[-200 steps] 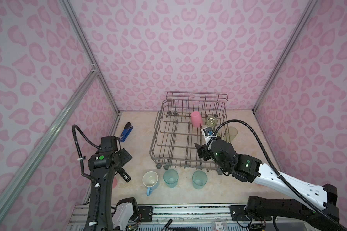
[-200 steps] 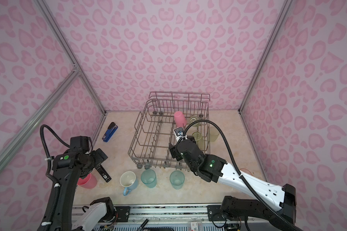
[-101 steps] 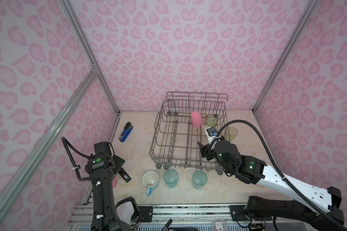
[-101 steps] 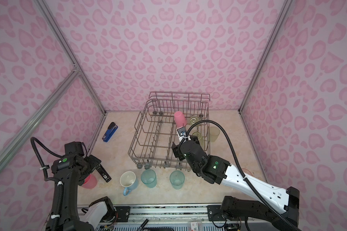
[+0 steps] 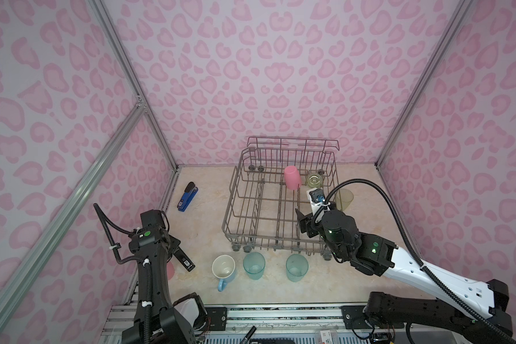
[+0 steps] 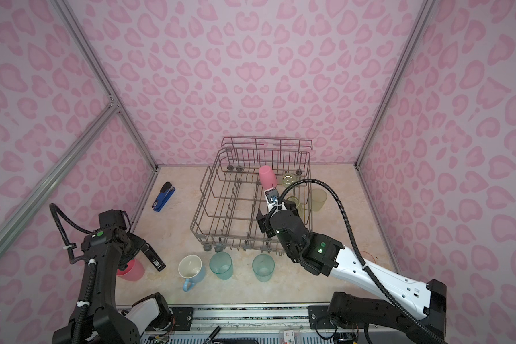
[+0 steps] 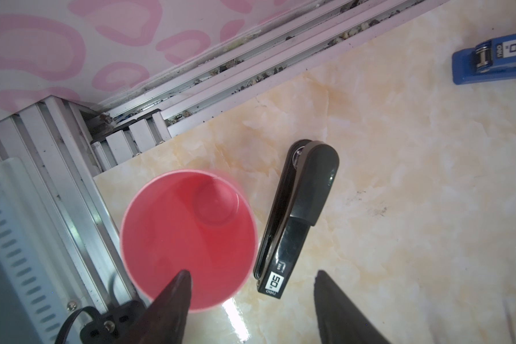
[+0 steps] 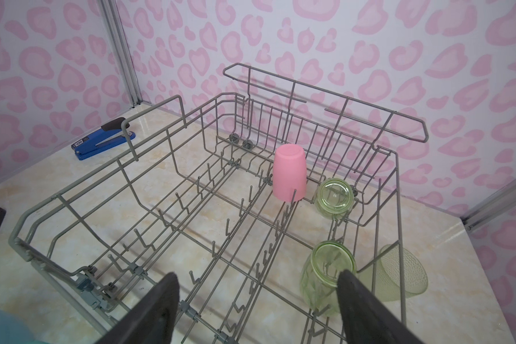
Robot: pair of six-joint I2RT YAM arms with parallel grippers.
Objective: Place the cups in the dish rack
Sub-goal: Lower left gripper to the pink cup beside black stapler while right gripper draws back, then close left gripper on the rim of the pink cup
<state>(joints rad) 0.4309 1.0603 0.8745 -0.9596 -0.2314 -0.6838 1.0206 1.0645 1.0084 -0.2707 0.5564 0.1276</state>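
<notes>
Dish rack (image 5: 265, 236) mid-table, with upturned pink cup (image 5: 291, 177), far yellow-green cup (image 8: 335, 195) and near yellow-green cup (image 8: 328, 274) inside, toward its right side. Outside it, yellow-green tumbler (image 5: 344, 199) on the right, light-blue mug (image 5: 223, 266) and teal tumblers (image 5: 253, 265) before the front edge. Left gripper (image 7: 252, 272) with jaws apart, one finger over the salmon cup (image 7: 188, 238) beside a black stapler (image 7: 298, 214); right gripper (image 8: 257, 274) with jaws apart, empty, above the rack's front right.
</notes>
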